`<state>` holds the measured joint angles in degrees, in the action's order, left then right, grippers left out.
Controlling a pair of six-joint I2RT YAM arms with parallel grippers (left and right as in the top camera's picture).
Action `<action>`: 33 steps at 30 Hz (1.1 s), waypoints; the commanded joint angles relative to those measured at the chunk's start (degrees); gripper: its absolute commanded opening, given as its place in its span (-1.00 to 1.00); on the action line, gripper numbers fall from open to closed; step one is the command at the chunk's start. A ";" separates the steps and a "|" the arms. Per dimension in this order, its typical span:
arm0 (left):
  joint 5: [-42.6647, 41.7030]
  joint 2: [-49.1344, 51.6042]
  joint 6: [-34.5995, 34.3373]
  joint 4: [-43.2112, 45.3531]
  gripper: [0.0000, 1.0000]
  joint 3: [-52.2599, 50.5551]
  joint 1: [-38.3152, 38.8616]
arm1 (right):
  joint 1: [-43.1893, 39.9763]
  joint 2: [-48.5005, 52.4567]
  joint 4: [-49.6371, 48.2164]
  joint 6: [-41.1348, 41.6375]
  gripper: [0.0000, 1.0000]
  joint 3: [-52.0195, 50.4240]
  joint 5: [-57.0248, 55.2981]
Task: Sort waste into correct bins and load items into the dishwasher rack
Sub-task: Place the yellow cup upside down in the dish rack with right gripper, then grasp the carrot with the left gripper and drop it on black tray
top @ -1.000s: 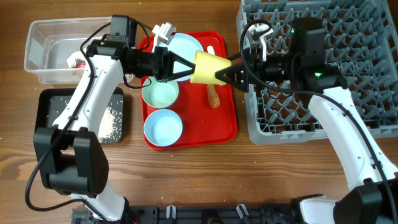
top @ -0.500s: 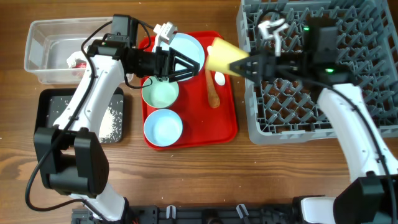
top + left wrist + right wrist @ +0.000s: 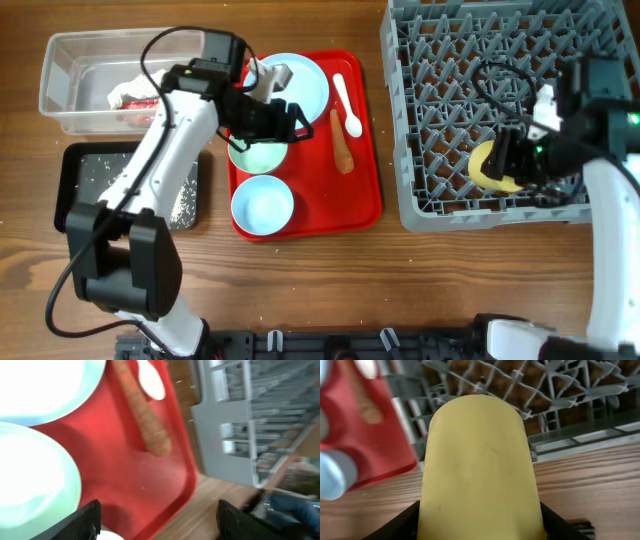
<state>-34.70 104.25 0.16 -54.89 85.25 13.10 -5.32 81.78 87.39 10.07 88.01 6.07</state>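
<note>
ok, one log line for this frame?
right gripper: shut on yellow cup, over dishwasher rack near side | left gripper: open, empty, above red tray | on tray: plate, green bowl, blue bowl, spoon, carrot piece

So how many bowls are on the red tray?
2. A teal bowl sits on the left side of the red tray, about halfway along it. A pale-blue bowl sits beside it, at the tray's near-left corner. None seems hidden.

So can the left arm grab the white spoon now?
Probably yes. The left gripper is open and empty over the red tray, and the white spoon lies uncovered nearby beside the carrot piece, with nothing on top.
</note>
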 commanded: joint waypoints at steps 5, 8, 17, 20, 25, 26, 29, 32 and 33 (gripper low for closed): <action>12.26 -1.07 0.68 -0.02 0.49 0.57 5.22 | 5.33 13.49 -1.31 4.07 0.16 -0.79 -5.25; 12.28 -1.07 0.46 -0.04 0.49 0.57 5.44 | 5.38 17.33 -3.23 4.63 0.18 -3.13 -6.71; 12.31 -1.05 -0.61 0.02 0.51 0.57 6.25 | 5.35 19.58 -4.79 4.85 0.99 -2.51 -6.05; 12.28 -0.35 -0.90 0.57 0.47 0.57 8.15 | 5.35 18.27 -2.86 4.94 1.00 3.76 -6.01; 19.52 3.39 -13.57 8.11 0.45 0.57 14.75 | 5.35 13.57 -3.08 4.92 0.99 10.03 -6.05; 21.35 4.35 -15.87 9.79 0.45 0.57 16.35 | 5.35 12.96 -3.06 4.87 0.99 10.03 -6.05; 33.14 10.19 -25.18 14.05 0.43 0.57 22.86 | 5.35 12.87 -2.91 4.87 0.99 9.92 -6.08; 38.47 14.80 -32.06 14.88 0.44 0.57 25.40 | 5.35 12.87 -2.91 4.57 0.99 9.92 -6.08; 38.58 16.46 -33.97 15.93 0.41 0.57 25.46 | 5.35 12.87 -2.93 4.20 1.00 9.92 -6.08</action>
<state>-1.69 117.27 -25.93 -40.56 85.36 38.30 -0.03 95.15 84.62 14.52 96.92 0.56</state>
